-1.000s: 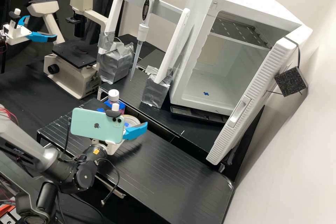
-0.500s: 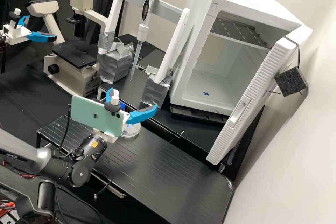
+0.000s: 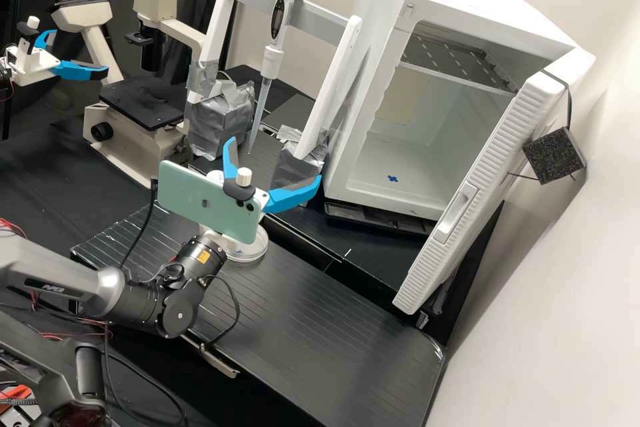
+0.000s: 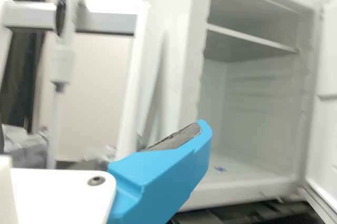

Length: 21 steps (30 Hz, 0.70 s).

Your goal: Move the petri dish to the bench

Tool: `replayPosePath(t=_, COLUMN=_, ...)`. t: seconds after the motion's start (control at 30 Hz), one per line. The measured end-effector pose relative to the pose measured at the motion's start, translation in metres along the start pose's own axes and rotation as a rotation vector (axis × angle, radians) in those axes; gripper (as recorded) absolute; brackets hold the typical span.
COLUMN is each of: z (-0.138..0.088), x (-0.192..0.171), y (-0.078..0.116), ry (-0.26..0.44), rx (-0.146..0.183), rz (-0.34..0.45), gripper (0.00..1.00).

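The gripper is spread wide, its blue fingers well apart; the petri dish rests on the black bench, partly behind the mint-green phone, left of the open white cabinet

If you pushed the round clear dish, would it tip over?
Probably not: the petri dish is wide and low, so it would likely slide over the smooth-looking black bench. Its thin, see-through sides suggest it's light and stiff, and might crack if squeezed hard.
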Motion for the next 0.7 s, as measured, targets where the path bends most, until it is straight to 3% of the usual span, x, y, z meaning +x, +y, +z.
replayPosePath(t=0.07, z=-0.008, x=0.006, y=-0.008, ry=0.013, rx=0.042, rz=-0.003, gripper=1.00)
replayPosePath(t=0.13, z=-0.015, x=0.009, y=-0.015, ry=0.005, rx=0.061, rz=-0.008, gripper=1.00)
replayPosePath(t=0.3, z=-0.033, x=0.014, y=-0.031, ry=0.028, rx=0.048, rz=-0.017, gripper=1.00)
replayPosePath(t=0.47, z=-0.034, x=0.017, y=-0.040, ry=0.031, rx=0.081, rz=0.049, gripper=1.00)
replayPosePath(t=0.53, z=-0.029, x=0.017, y=-0.043, ry=0.006, rx=0.089, rz=0.076, gripper=1.00)
replayPosePath(t=0.7, z=-0.014, x=0.016, y=-0.054, ry=-0.078, rx=0.068, rz=0.077, gripper=1.00)
